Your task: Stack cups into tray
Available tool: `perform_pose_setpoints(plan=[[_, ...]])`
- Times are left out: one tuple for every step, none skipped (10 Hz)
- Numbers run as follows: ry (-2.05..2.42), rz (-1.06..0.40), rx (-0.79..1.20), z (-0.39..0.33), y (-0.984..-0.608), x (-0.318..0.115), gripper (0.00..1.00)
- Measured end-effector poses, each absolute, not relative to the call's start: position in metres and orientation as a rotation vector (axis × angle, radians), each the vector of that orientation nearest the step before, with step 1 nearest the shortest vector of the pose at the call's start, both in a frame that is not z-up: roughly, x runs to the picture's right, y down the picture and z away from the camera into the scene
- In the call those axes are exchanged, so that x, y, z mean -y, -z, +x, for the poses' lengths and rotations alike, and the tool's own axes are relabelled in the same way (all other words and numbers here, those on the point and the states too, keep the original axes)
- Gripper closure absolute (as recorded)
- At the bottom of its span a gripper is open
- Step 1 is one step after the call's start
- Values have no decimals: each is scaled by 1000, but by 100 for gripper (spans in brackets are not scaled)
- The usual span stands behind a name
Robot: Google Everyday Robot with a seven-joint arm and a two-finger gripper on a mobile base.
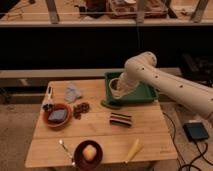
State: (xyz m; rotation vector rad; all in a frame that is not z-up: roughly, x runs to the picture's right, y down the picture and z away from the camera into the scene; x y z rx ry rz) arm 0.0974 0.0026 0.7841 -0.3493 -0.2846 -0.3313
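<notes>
A white, thick-limbed robot arm point(170, 87) reaches in from the right edge of the view and bends down over the far right part of a pale wooden table point(100, 135). Its gripper point(119, 89) hangs over the left half of the shallow rectangular green tray point(145, 95) with a raised rim, which sits at the table's far right corner. At the end of the arm, a small pale whitish-grey cylindrical cup point(116, 85) with a dark inside sits right at the gripper, within the tray's outline and near its left rim. Whether the cup rests on the tray floor or is held just above it cannot be told, and how the gripper stands around the cup cannot be told either.

A small dark green piece point(111, 104) lies on the table just in front of the tray's near left corner. Further forward, a dark striped block point(120, 119) lies near the table's middle. On the left side, a round orange-red bowl point(57, 115) holds a greyish-blue object, with a cluster of small dark brown pieces point(81, 109) just beside it and a crumpled pale blue cloth point(73, 92) behind. At the near edge, a dark brown bowl point(88, 153) holds a round yellowish item, a spoon point(65, 149) lies to its left, and a long yellow object point(133, 150) lies to its right.
</notes>
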Motion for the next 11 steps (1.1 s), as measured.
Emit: perform_pose_setpoints(plan=[[330, -340, 276, 105, -793, 4, 100], [330, -331, 273, 108, -805, 13, 100], [322, -327, 278, 112, -823, 27, 100], [313, -327, 287, 117, -841, 41, 100], [306, -332, 305, 120, -856, 51, 98], [303, -342, 329, 121, -872, 62, 91], [303, -358, 358, 118, -885, 69, 80], [304, -379, 389, 113, -896, 70, 69], [307, -398, 412, 108, -904, 66, 59], [312, -412, 424, 105, -907, 59, 49], [320, -423, 430, 102, -906, 51, 39]])
